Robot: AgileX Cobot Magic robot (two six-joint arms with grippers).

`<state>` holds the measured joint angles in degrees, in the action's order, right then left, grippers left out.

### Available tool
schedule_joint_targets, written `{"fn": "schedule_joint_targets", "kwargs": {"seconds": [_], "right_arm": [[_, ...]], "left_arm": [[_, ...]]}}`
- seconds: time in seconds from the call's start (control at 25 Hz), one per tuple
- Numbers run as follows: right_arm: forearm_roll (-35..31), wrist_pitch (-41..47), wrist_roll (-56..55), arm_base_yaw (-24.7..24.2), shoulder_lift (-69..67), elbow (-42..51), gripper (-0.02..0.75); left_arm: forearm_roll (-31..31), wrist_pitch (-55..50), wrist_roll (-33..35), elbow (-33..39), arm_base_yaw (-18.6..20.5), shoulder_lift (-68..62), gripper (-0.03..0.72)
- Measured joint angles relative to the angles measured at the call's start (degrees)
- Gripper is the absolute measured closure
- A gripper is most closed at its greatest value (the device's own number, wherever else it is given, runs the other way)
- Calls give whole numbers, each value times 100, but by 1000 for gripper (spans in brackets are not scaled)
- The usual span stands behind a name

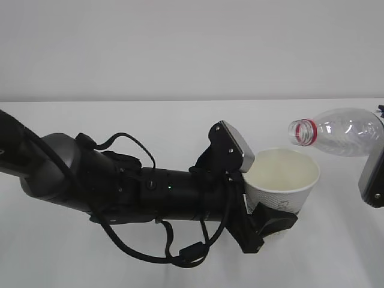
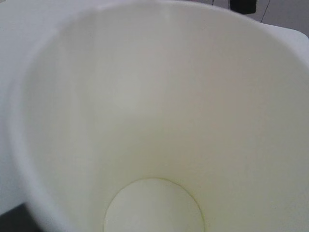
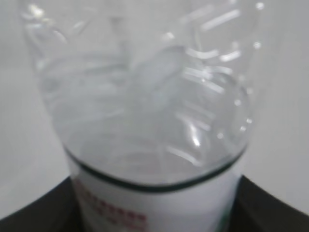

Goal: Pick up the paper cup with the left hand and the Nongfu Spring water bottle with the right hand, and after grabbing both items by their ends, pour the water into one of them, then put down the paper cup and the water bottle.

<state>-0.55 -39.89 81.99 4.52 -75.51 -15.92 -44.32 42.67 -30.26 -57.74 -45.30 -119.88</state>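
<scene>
**Operator:** White tabletop (image 1: 90,264) and a plain pale wall (image 1: 180,48) behind it, that is all the backdrop I have. My left hand (image 1: 255,192) reaches in from the left with the paper cup (image 1: 282,180) clamped between its jaws, one finger hidden behind the cup, the other lower down by the cup's base.

**Observer:** Is the cup upright?

**Operator:** Roughly, with its mouth tipped a little toward the exterior camera. In the left wrist view I look straight down its white inside (image 2: 154,121) to the round bottom; it has a faint yellowish cast, and I cannot tell how much water lies there.

**Observer:** And the other side?

**Operator:** My right hand (image 1: 373,174) shows only at the frame's right edge. It has the Nongfu Spring water bottle (image 1: 342,132) by its labelled end; the right wrist view shows dark fingers (image 3: 270,208) either side of the label (image 3: 154,208). The bottle lies nearly level, its open red-ringed neck (image 1: 303,132) just above the cup's far rim, apart from it.
</scene>
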Motion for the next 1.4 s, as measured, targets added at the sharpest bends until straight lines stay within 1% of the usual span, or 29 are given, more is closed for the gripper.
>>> {"fn": "schedule_joint_targets", "kwargs": {"seconds": [0.24, 0.48, 1.4], "right_arm": [[0, -23, 135, 0, 0, 0, 298], [0, -398, 165, 0, 0, 0, 298], [0, -410, 506, 0, 0, 0, 304]], "left_arm": [[0, 0, 0, 0, 0, 0, 154], [0, 0, 0, 0, 0, 0, 154], [0, 0, 0, 0, 0, 0, 154]]}}
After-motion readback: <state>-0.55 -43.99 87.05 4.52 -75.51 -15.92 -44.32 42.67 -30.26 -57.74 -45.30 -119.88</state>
